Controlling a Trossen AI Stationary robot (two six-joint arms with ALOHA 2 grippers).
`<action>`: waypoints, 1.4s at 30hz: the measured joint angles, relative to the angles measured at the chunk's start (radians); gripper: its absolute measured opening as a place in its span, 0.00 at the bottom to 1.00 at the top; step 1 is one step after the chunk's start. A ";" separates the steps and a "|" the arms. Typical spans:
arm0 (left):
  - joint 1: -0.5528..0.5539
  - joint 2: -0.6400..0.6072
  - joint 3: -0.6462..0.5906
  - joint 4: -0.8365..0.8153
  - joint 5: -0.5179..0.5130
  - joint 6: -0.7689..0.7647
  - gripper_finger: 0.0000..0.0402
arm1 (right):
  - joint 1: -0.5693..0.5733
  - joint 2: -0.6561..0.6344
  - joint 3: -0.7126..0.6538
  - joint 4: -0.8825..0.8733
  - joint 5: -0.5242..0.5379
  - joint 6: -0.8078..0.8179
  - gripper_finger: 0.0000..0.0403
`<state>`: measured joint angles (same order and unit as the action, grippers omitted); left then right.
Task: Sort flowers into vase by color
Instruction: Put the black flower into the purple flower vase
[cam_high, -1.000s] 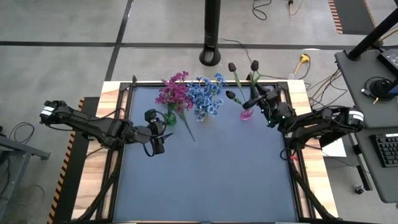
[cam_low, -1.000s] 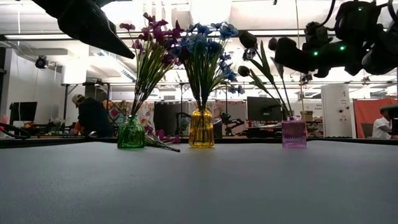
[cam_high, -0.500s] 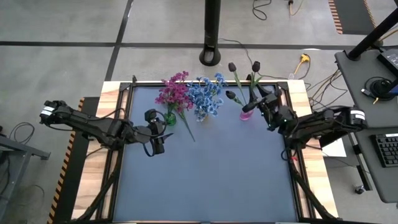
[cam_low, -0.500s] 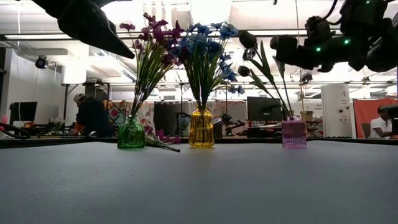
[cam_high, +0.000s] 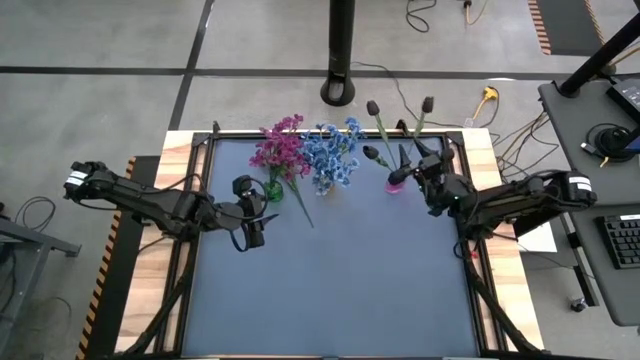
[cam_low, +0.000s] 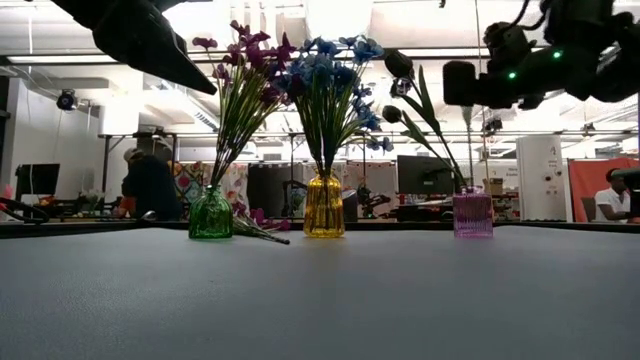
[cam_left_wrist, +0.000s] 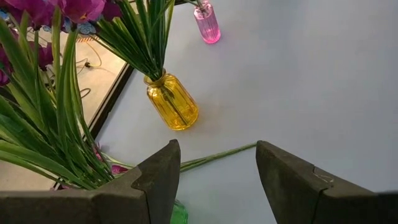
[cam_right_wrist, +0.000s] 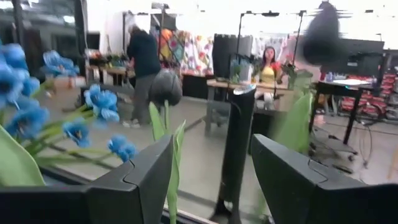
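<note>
Three small glass vases line the far side of the dark worktop (cam_high: 330, 290): a green vase (cam_low: 210, 215) of magenta-pink flowers (cam_high: 279, 150), a yellow vase (cam_low: 324, 207) of blue flowers (cam_high: 332, 152), and a pink vase (cam_low: 472, 214) of dark purple buds (cam_high: 373, 108). One magenta sprig (cam_left_wrist: 214, 156) lies flat on the worktop by the green vase. The right hand (cam_high: 422, 165) hovers just beside the pink vase, fingers apart, gripping nothing. The left hand (cam_high: 262, 210) waits near the green vase, fingers apart and empty.

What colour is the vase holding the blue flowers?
Yellow vase; the low view shows it best, under the blue flowers.
</note>
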<state>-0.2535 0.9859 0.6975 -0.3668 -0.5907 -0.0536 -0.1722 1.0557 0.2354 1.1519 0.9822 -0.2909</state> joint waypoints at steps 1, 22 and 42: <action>0.000 0.000 0.000 0.000 0.000 0.000 0.48 | 0.000 -0.002 0.014 -0.042 0.009 0.012 0.53; 0.000 0.000 0.000 -0.001 0.000 0.000 0.48 | 0.206 -0.008 0.447 -0.870 0.240 0.169 0.53; 0.000 0.000 0.000 -0.003 0.001 -0.005 0.48 | 0.269 -0.016 0.841 -2.604 -0.114 1.938 0.53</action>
<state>-0.2535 0.9860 0.6972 -0.3693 -0.5896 -0.0583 0.0963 1.0401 1.0760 -1.4518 0.8679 1.6473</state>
